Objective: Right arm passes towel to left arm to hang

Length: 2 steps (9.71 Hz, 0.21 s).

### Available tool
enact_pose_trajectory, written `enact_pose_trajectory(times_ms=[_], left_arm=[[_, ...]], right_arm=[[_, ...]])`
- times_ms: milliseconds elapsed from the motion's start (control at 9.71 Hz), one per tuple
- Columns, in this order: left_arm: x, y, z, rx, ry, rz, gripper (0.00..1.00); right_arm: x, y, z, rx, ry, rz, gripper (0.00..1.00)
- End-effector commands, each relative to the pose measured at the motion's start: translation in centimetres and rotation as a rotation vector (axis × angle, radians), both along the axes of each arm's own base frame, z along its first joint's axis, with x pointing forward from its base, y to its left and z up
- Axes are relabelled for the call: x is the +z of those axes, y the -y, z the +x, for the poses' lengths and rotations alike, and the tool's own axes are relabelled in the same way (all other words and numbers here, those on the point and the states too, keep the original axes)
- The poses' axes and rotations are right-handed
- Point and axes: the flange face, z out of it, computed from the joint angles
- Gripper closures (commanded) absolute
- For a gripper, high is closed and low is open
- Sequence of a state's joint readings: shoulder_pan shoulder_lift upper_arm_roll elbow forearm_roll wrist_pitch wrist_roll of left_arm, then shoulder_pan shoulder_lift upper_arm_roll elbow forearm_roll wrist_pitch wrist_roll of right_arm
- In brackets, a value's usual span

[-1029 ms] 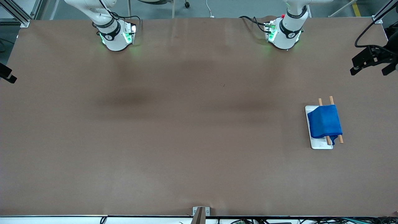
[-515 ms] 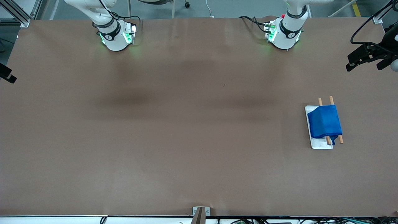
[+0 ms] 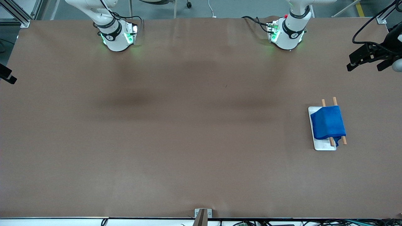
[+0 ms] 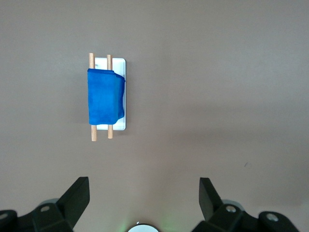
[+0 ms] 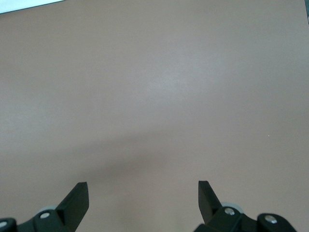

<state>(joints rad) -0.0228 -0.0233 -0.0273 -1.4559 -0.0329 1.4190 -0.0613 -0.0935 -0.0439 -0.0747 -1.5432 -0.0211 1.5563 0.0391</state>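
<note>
The royal-blue towel (image 3: 327, 122) hangs folded over two wooden rods (image 3: 334, 101) of a small rack with a white base (image 3: 323, 146), toward the left arm's end of the table. In the left wrist view the towel (image 4: 105, 96) shows well below my left gripper (image 4: 144, 186). That gripper is open and holds nothing. From the front, the left gripper (image 3: 363, 67) hovers high over the table's end, apart from the rack. My right gripper (image 5: 143, 188) is open over bare table. Only a black part of it (image 3: 8, 77) shows at the right arm's end.
Brown table surface (image 3: 188, 125) stretches between the two arm bases (image 3: 116, 37) (image 3: 287, 34). A small metal bracket (image 3: 202, 213) sits at the table edge nearest the front camera. Black cables (image 3: 364, 28) trail from the left arm's wrist.
The left gripper has drifted a little inward over the table's end. The towel, the rack and the right gripper have not moved.
</note>
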Motion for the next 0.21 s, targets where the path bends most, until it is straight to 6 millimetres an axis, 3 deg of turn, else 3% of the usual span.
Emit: enact_pose_trajectory(times_ms=[0, 103], left_arm=[[-1.50, -0.28, -0.08, -0.009, -0.038, -0.007, 0.00], [-1.50, -0.30, -0.08, -0.009, -0.038, -0.006, 0.00]], right_arm=[[0.02, -0.10, -0.74, -0.015, 0.001, -0.001, 0.00], [0.02, -0.10, -0.74, -0.015, 0.001, -0.001, 0.00]])
